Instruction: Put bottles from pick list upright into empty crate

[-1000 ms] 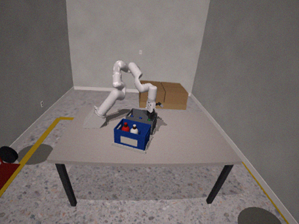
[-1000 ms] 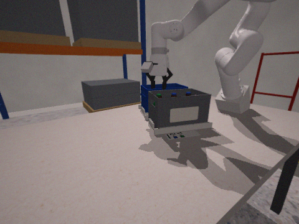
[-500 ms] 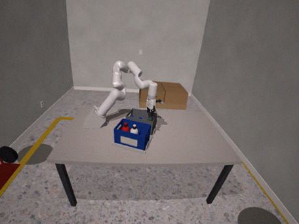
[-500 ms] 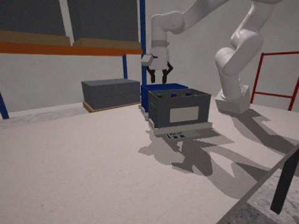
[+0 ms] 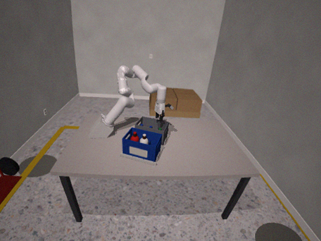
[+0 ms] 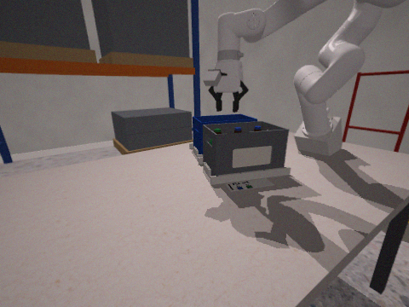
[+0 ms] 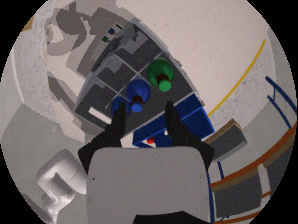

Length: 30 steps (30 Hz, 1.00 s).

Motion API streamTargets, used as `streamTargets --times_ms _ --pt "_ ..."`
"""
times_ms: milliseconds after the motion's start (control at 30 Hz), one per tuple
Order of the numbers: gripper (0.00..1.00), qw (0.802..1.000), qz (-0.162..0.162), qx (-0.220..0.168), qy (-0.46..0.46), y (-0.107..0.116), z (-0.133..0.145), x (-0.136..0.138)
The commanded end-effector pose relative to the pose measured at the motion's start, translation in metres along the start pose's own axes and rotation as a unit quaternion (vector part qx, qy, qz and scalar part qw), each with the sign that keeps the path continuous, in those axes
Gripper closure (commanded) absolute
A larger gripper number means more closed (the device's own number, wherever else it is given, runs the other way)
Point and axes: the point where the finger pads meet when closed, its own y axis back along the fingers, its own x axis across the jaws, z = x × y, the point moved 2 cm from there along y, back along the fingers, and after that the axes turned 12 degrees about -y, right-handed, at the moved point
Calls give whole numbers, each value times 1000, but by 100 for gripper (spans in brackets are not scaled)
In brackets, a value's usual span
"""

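Claw (image 5: 160, 123) (image 6: 227, 110) (image 7: 145, 108) open, two crates, five bottles

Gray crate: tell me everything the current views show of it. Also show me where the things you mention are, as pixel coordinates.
The gray crate (image 5: 165, 136) (image 6: 221, 151) (image 7: 85, 118) is an open-topped box, plastic by its look, with a pale blank panel on one long side and thin dividers inside. It stands level on the table, within a low light-colored rim, beside the blue crate. Three bottles stand in it, in one row: one green, two blue. The pick list lies on the table along its paneled side. The jaws are above it, not touching.
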Motion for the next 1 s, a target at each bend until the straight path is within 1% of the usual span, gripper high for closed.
streamTargets --times_ms 0,67,567,633,967 --pt "35 1000 2 1 0 8 3 -21" --pt "35 1000 2 1 0 8 3 -21" --pt "35 1000 2 1 0 27 14 -92" --pt "35 1000 2 1 0 27 14 -92" --pt "35 1000 2 1 0 41 22 -140"
